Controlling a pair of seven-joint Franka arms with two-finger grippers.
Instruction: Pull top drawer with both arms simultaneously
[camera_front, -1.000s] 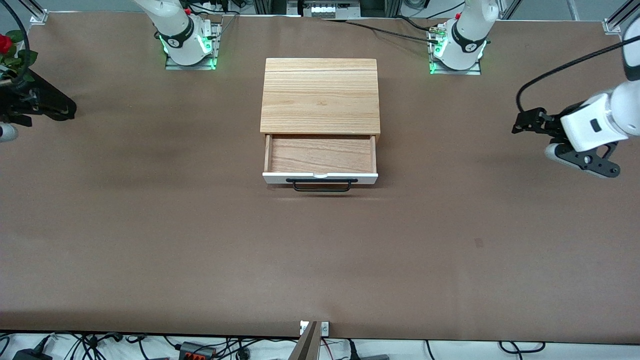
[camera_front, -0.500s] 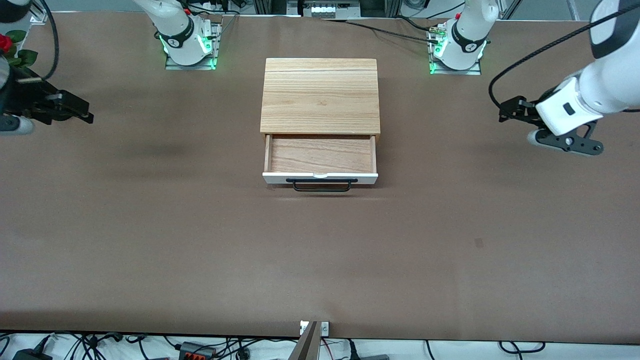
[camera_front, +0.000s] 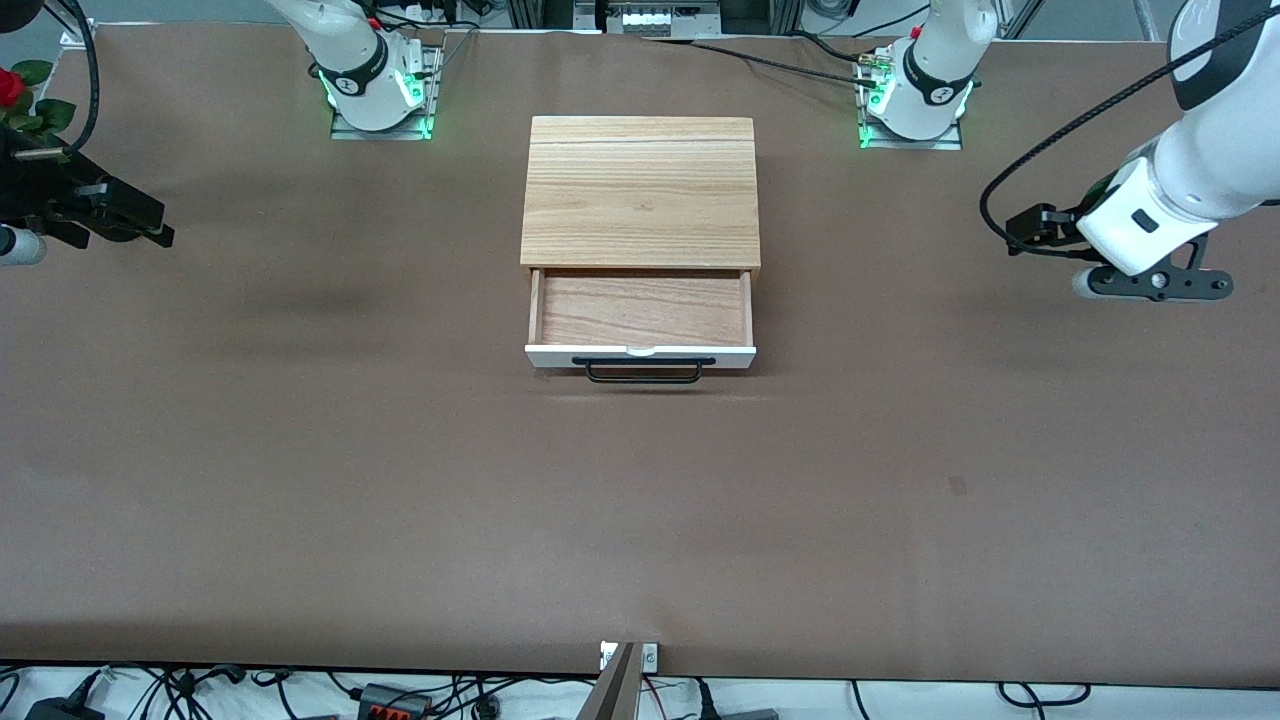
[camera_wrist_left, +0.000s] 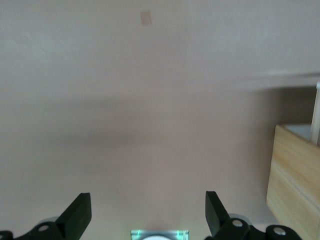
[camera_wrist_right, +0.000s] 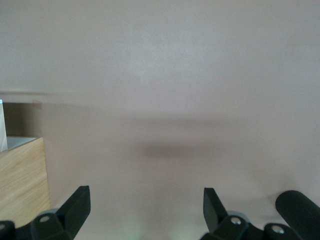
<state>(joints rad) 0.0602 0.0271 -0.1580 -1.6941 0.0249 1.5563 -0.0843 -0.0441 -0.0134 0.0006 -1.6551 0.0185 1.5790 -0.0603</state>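
Table (camera_front: 400, 480) — top drawer (camera_front: 640, 318) open, bare

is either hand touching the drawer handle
Apart. The front view shows the left hand and the right hand over bare table at their own ends, well clear of the handle.

A brown table (camera_front: 300, 480) spans the room, cables (camera_front: 180, 690) along its edge.

top drawer (camera_front: 640, 322): white front (black handle) | table (camera_front: 300, 480): brown
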